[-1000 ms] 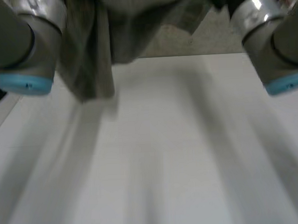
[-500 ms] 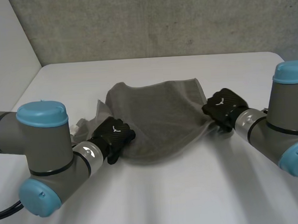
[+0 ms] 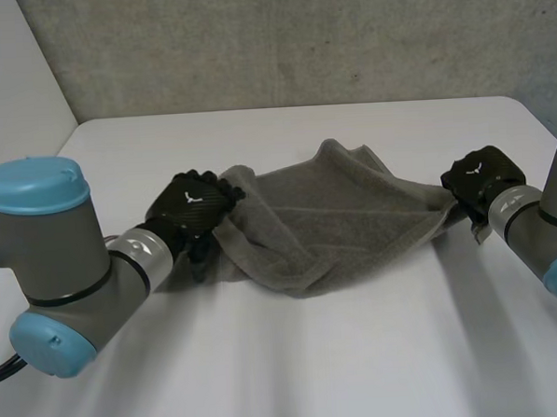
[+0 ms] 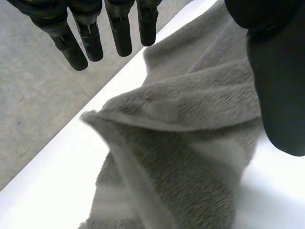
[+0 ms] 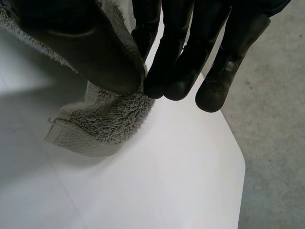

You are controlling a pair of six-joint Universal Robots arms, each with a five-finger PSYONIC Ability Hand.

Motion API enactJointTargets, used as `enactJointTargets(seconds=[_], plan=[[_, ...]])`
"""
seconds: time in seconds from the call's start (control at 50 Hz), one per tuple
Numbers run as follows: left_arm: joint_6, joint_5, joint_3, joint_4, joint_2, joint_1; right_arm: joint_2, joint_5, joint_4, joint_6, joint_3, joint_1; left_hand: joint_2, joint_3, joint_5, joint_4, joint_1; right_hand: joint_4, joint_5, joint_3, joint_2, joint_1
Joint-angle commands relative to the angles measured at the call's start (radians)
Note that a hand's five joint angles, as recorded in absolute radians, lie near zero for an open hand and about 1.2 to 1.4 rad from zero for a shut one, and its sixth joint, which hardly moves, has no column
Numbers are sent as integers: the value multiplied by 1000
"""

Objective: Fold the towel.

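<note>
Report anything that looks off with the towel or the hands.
The towel lies rumpled and askew on the table, and its end by the left hand is doubled into a ridge. That hand's fingers are straight and grip nothing, while the right hand pinches the opposite corner.

Left hand (image 3: 192, 205) fingers (image 4: 119, 28) straight, right hand (image 3: 482, 177) fingers (image 5: 176, 47) pinched

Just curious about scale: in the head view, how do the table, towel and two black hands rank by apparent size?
1. table, the largest
2. towel
3. left hand and right hand, which look about alike, so I won't rank them against each other.
</note>
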Motion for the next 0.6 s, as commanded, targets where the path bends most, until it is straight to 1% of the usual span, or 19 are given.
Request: enactJointTargets(seconds=[0.02, 0.06, 0.12, 0.28, 0.46, 0.52, 0.6], plan=[[12, 7, 13, 6, -23, 46, 18, -2, -2, 0, 2, 12, -57, -45, -198, -59, -68, 58, 47, 63, 76, 60], [12, 7, 28, 14, -46, 48, 20, -2, -2, 0, 4, 13, -51, -40, -192, -53, -62, 58, 47, 63, 76, 60], [13, 10, 91, 34, -127, 49, 29, -5, -2, 0, 10, 13, -33, -22, -175, -35, -44, 58, 47, 63, 76, 60], [14, 7, 244, 28, -249, 48, 35, -5, -3, 0, 19, 15, 43, 54, -99, 41, 32, 58, 47, 63, 76, 60], [29, 7, 350, 22, -324, 48, 37, -6, -3, 2, 20, 15, 120, 131, -22, 117, 108, 58, 47, 63, 76, 60], [55, 10, 376, 22, -350, 46, 49, -6, -3, 0, 20, 13, 216, 227, 74, 214, 205, 58, 47, 63, 76, 60], [78, 11, 384, 22, -362, 46, 50, -6, -3, 0, 20, 15, 287, 298, 145, 285, 276, 58, 47, 63, 76, 60]])
